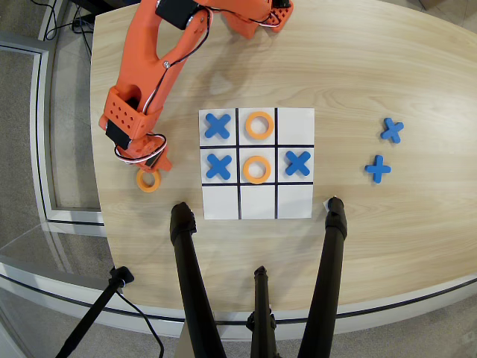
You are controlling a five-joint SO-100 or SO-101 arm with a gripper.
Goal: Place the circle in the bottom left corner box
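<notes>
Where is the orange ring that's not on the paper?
In the overhead view, that orange ring lies on the wooden table left of the paper grid, right under the orange arm's pincer.

Bright, even light — sharp focus, soft shadows.

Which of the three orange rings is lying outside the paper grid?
The orange ring left of the grid, on bare wood just below the gripper. The other two rings sit in the top-middle and centre cells.

Hand [153,165] fingertips and grip on circle [148,180] unclear overhead.
</notes>
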